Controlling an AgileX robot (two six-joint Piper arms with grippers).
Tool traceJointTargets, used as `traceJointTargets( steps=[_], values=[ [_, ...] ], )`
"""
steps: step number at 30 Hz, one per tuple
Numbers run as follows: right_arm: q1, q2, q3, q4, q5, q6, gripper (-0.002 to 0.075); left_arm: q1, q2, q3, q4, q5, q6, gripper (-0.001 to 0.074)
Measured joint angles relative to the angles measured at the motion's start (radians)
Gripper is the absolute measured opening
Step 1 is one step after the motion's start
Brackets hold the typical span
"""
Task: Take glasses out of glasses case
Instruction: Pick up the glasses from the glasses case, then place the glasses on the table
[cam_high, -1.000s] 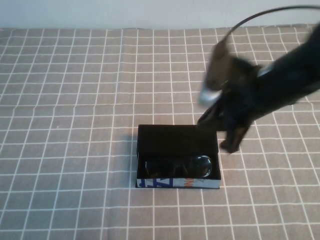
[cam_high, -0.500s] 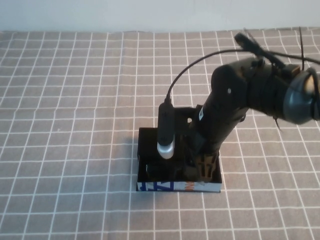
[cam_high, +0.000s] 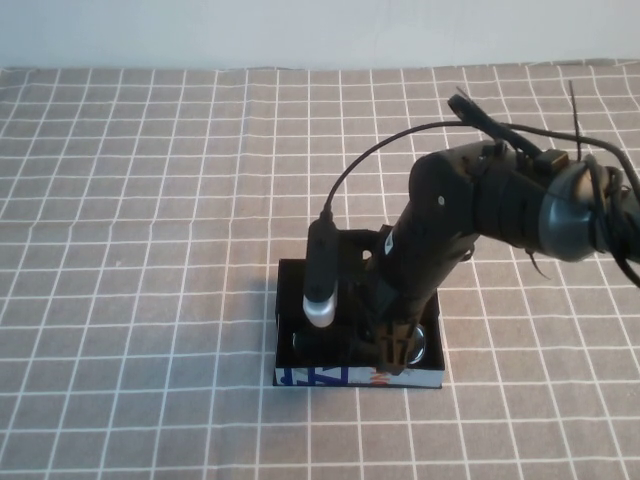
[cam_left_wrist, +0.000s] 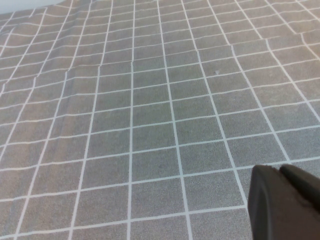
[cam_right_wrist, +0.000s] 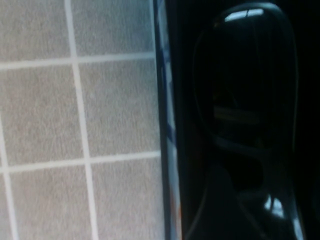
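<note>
The glasses case (cam_high: 330, 376) lies open on the checked cloth, black inside, with a blue, white and orange front edge. The black glasses (cam_high: 421, 346) lie in it along the front wall, mostly covered by my right arm. My right gripper (cam_high: 395, 350) is down inside the case, right over the glasses toward their right end. In the right wrist view a dark lens (cam_right_wrist: 240, 85) fills the picture beside the case's patterned edge (cam_right_wrist: 164, 125). My left gripper (cam_left_wrist: 279, 172) is shut and empty over bare cloth, away from the case and out of the high view.
The table is covered by a grey-brown cloth with a white grid (cam_high: 150, 200). My right arm (cam_high: 500, 205) and its cable (cam_high: 370, 155) reach in from the right over the back of the case. A white wall runs along the far edge.
My right arm swung in from the right and came down over the case. Its gripper has dropped into the case onto the glasses. The case has not moved.
</note>
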Motion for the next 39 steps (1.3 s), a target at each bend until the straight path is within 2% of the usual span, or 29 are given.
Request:
traceJointTargets(
  steps=[11,14,18,23,27,30,39],
  values=[
    [0.011,0.053,-0.003,0.023,-0.031,-0.011,0.0326,0.000,0.000,0.000,0.000,0.000,0.000,-0.0004],
    [0.011,0.055,-0.006,0.023,-0.032,-0.011,0.0236,0.000,0.000,0.000,0.000,0.000,0.000,-0.0004],
    [0.011,0.050,-0.058,0.020,0.024,0.056,0.0062,0.000,0.000,0.000,0.000,0.000,0.000,-0.0004],
    [0.011,0.009,-0.175,0.003,0.162,0.142,0.0043,0.000,0.000,0.000,0.000,0.000,0.000,-0.0004],
    [0.011,-0.039,-0.267,-0.002,0.303,0.258,0.0043,0.000,0.000,0.000,0.000,0.000,0.000,-0.0004],
    [0.011,-0.086,-0.289,-0.025,0.340,0.399,0.0043,0.000,0.000,0.000,0.000,0.000,0.000,-0.0004],
    [-0.053,-0.269,-0.184,-0.135,0.358,0.925,0.0043,0.000,0.000,0.000,0.000,0.000,0.000,-0.0004]
  ],
)
